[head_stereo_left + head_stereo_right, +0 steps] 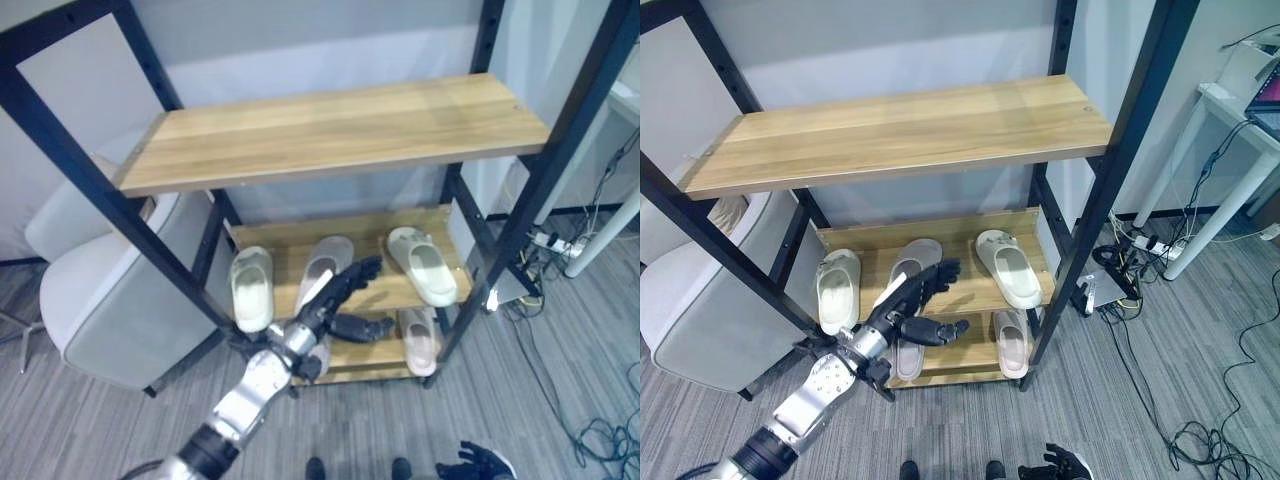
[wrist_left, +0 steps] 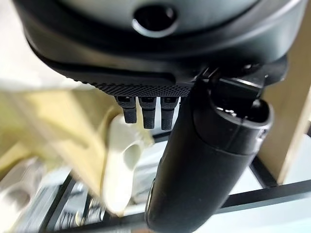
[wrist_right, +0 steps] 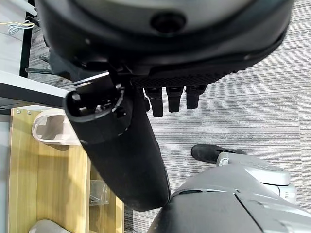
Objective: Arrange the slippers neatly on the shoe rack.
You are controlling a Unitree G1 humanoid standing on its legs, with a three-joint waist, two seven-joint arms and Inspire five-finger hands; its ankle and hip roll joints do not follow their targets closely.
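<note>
Left hand [image 1: 335,300] spread above grey slipper [image 1: 328,262] — not touching.

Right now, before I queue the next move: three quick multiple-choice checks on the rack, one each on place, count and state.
1. Where is the left hand?
A. On the top shelf
B. In front of the middle shelf, by the grey slipper
C. On the floor

2. How many slippers lie on the middle shelf?
A. One
B. Two
C. Three

3. What state is the left hand in?
A. Open, fingers straight
B. Shut on a slipper
C. Shut in a fist, holding nothing

Answers:
1 B: the left hand reaches in at the front edge of the middle shelf, its fingers over the heel of the grey slipper.
2 C: a cream slipper, the grey one and another cream slipper lie side by side.
3 A: the fingers stretch out straight and nothing is gripped.
</note>
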